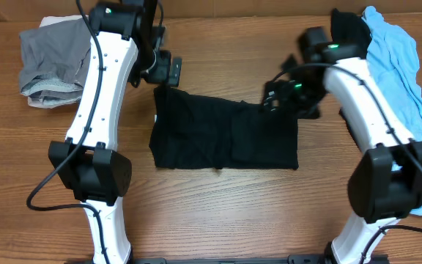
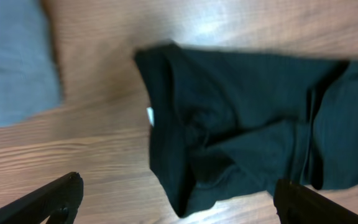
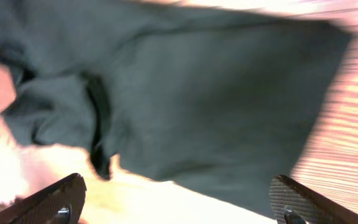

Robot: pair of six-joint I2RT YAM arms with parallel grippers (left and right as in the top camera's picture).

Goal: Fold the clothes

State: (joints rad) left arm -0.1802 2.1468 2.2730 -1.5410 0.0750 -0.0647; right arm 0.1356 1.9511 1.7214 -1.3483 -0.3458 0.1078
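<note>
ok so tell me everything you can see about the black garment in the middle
The black garment is soft, matte cloth, lying flat in a rough rectangle at mid-table, wrinkled, with overlapping folded layers. A white tag shows near one edge. It rests on the wooden table. The left end effector and right end effector hover open over its far corners, neither gripping it.

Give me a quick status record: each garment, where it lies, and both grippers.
black garment: centre of table, roughly rectangular
gray garment: bunched, far left corner
light blue garment: heaped along right edge
left gripper: open, over black garment's far left corner
right gripper: open, over its far right corner
held: nothing
</note>
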